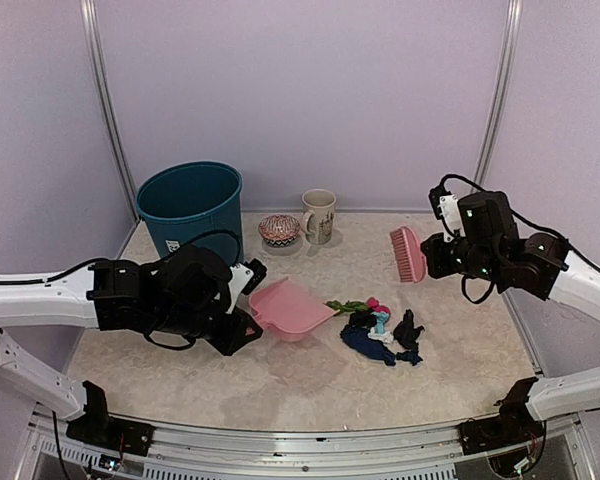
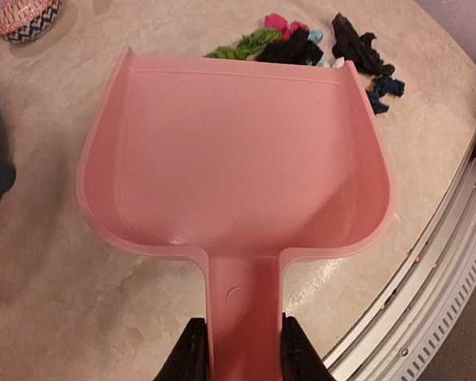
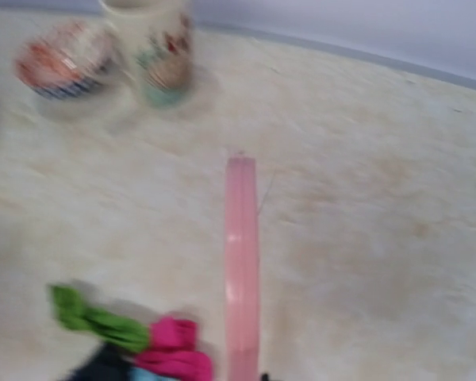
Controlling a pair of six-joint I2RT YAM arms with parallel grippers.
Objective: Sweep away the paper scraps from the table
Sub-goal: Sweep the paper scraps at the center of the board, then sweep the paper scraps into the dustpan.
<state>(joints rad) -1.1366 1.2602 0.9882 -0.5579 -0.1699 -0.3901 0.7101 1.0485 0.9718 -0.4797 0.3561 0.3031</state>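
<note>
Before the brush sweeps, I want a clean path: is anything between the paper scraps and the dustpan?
Nothing visible. The paper scraps lie on bare table just beyond the open lip of the dustpan; the bowl and mug stand farther back.

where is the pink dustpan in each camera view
Top external: dustpan just left of centre.
Left wrist: dustpan fills the frame, handle at the bottom edge.
Right wrist: not in it.
Shared landmark: paper scraps, in all three views.
</note>
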